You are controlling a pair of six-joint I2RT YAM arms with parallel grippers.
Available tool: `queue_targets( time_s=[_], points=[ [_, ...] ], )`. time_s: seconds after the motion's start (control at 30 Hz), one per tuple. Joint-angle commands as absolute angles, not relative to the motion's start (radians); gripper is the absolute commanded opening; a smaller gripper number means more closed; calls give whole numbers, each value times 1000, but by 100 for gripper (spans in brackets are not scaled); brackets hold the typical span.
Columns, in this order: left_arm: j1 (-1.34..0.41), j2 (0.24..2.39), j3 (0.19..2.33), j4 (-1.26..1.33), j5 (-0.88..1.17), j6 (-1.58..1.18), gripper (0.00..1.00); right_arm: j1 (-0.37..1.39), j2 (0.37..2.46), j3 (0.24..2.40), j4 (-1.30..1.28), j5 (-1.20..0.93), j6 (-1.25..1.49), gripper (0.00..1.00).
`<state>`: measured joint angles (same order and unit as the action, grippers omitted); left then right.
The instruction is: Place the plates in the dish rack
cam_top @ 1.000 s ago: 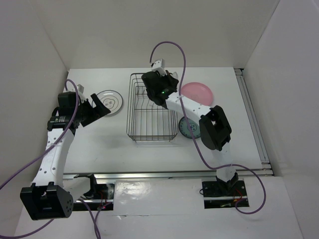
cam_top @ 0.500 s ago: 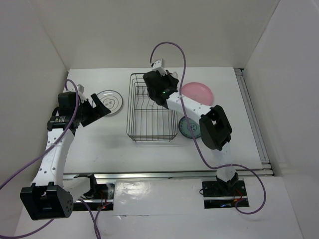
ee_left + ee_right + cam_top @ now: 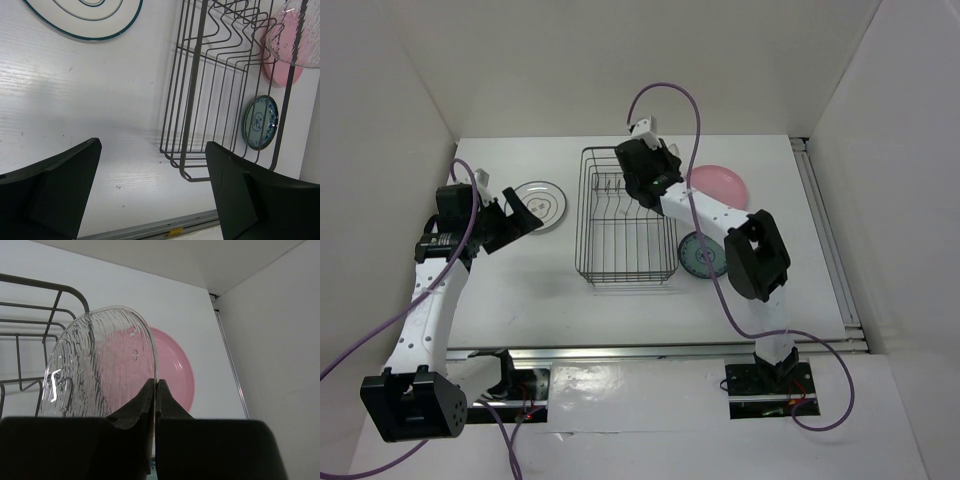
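The dish rack point(image 3: 584, 215) is a dark wire basket in the middle of the table, also seen in the left wrist view point(image 3: 200, 90) and the right wrist view point(image 3: 30, 315). My right gripper point(image 3: 650, 165) hovers over the rack's far right part. It is shut point(image 3: 155, 385) on the rim of the clear glass plate point(image 3: 100, 365), held on edge, which also shows in the left wrist view point(image 3: 295, 35). The pink plate point(image 3: 722, 184) lies right of the rack. The blue-green plate point(image 3: 700, 256) lies at the rack's near right. The white ringed plate point(image 3: 542, 203) lies left of the rack. My left gripper point(image 3: 525, 215) is open and empty beside it point(image 3: 152, 190).
White walls enclose the table at the back and both sides. A metal rail point(image 3: 825, 240) runs along the table's right edge and another along the near edge point(image 3: 660, 350). Purple cables loop over both arms.
My right gripper has shifted a little right and toward the back with the glass plate. The left arm has not moved.
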<state>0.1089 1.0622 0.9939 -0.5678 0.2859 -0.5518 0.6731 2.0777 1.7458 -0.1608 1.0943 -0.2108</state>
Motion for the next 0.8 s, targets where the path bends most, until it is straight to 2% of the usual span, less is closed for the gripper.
queue_targets(
  time_s=[0.0,0.47,0.77],
  points=[
    [115,1042,991,-538,304,-534,99,653,2010,1706,-151,1063,-244,0],
    [124,1051,982,-538,313,-534,99,701,2060,1805,-225,1071,-202,0],
    [124,1051,982,-538,313,-534,99,710,2040,1755,-158,1097,-298,0]
  ],
)
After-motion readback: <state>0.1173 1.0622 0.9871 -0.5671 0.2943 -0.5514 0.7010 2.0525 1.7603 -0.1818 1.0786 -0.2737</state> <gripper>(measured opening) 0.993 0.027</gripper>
